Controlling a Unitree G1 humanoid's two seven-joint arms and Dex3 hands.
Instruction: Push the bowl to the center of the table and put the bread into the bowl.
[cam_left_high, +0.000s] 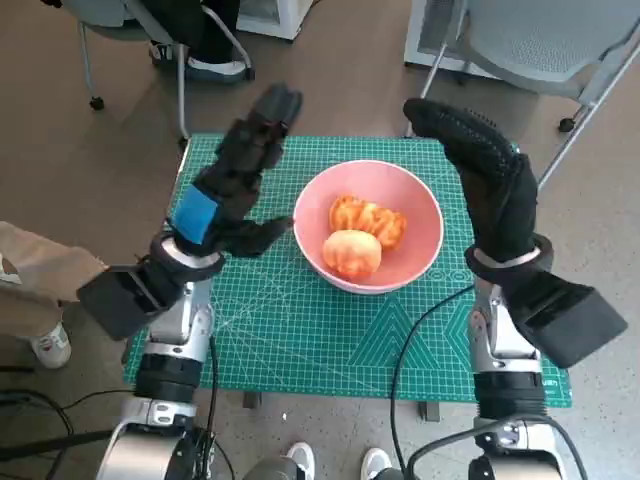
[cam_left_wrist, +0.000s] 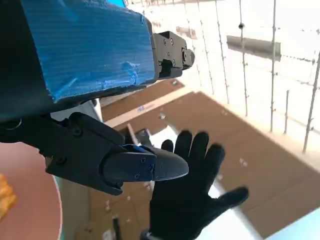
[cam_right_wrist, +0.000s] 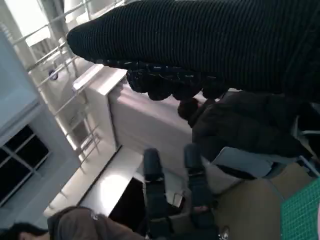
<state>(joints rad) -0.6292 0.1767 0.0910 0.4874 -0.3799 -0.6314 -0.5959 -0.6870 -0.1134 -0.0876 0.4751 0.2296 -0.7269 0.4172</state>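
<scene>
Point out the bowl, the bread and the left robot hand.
bowl (cam_left_high: 418, 192): head view, bare pink inner wall.
bread (cam_left_high: 352, 252): head view, top of the nearer piece.
left robot hand (cam_left_high: 232, 185): head view, back of the hand.

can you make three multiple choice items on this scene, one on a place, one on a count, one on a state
1. Where does the bread lie?
A. on the mat beside the bowl
B. inside the pink bowl
C. in the right hand

2. How many pieces of bread show?
A. one
B. two
C. four

3. What does the left hand hold?
A. nothing
B. a piece of bread
C. the bowl's rim

Key: B, the bread sits within the pink bowl on the green mat. B, two orange pieces show in the head view. A, the left hand has its fingers spread with nothing between them.
</scene>
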